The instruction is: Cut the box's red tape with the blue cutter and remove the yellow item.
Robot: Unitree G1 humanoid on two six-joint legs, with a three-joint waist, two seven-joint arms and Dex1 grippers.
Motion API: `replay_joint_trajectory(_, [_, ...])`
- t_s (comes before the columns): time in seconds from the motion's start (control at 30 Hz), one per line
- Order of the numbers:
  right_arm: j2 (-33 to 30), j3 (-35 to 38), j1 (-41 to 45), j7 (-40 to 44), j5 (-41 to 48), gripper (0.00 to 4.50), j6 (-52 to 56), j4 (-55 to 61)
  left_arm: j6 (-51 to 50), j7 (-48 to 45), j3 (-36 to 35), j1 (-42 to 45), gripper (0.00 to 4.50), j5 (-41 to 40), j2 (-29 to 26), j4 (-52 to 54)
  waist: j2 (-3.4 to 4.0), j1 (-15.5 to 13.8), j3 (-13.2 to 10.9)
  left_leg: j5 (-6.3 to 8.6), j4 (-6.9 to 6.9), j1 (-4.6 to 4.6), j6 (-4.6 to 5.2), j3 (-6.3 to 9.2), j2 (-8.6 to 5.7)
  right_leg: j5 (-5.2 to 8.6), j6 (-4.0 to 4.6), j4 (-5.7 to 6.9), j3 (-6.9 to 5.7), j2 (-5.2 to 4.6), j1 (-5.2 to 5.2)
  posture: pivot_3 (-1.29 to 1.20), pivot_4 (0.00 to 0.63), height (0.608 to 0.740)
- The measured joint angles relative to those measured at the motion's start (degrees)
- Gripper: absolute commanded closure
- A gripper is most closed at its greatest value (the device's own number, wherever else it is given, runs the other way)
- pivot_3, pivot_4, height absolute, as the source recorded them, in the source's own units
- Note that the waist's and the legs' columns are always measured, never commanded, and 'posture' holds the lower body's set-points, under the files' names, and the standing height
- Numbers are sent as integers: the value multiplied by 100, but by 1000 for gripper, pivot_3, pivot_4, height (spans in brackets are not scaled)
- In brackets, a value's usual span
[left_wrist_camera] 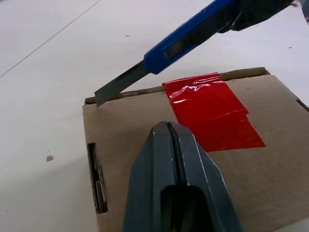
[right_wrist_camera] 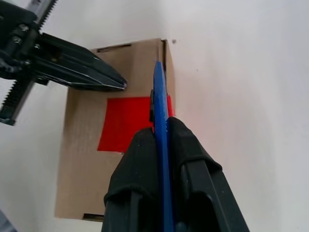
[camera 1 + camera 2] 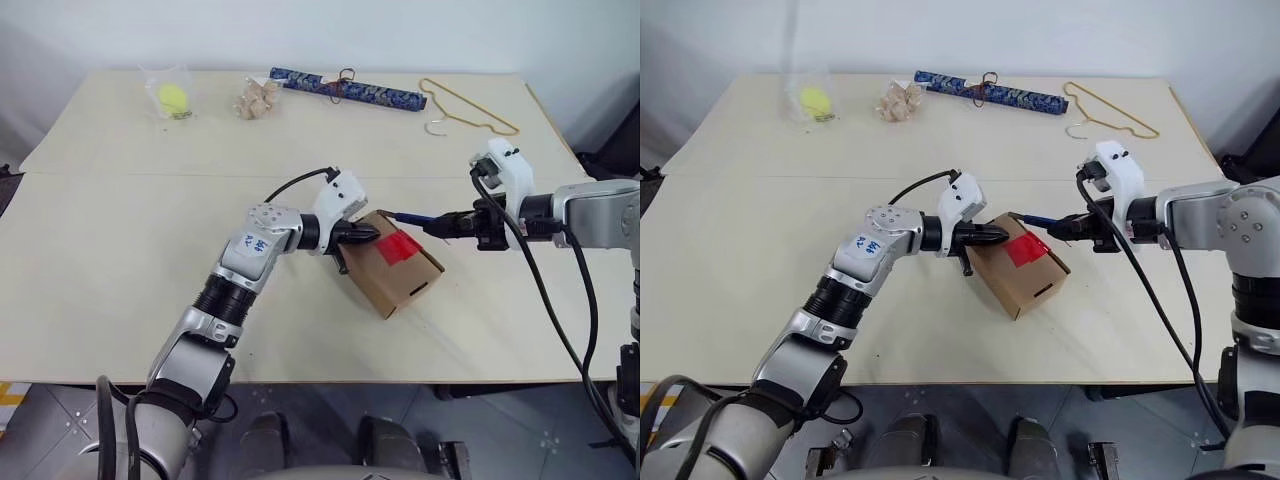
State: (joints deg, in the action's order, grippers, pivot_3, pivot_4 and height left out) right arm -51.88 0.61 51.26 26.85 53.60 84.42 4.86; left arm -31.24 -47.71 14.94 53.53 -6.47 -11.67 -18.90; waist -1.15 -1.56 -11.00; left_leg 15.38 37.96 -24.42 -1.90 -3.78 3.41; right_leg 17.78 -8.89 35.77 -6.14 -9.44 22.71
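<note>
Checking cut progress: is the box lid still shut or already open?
Shut. The box lid lies flat with the red tape unbroken across its seam; the blue cutter blade hangs at the lid's edge beside the tape.

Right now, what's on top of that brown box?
A red tape patch on the box lid, the shut left gripper pressing beside it. The contents are hidden.

Only one marking is showing: a small white label (image 3: 255,243) on the left arm's forearm housing is carrying blue characters, but they are too small to be read. The box and the blue cutter are bearing no readable text.
</note>
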Motion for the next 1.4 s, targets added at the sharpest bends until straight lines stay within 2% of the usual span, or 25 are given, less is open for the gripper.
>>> replay_joint_trajectory(0.7, [126, 314, -210, 479, -412, 4414, -69, 119, -8, -14, 78, 0, 4500, 6, -4, 19, 1, -1, 1, 0, 4, 5, 0, 0, 0, 0, 0, 4, 1, 0, -5, 0, 150, 740])
replay_joint_trajectory(1.4, [314, 315, -236, 598, -794, 4414, 11, 164, 3, -35, 77, 1, 4500, 11, -17, 17, 1, 2, 1, 0, 4, 6, 0, 0, 0, 0, 0, 6, 2, 0, -5, 0, 150, 740])
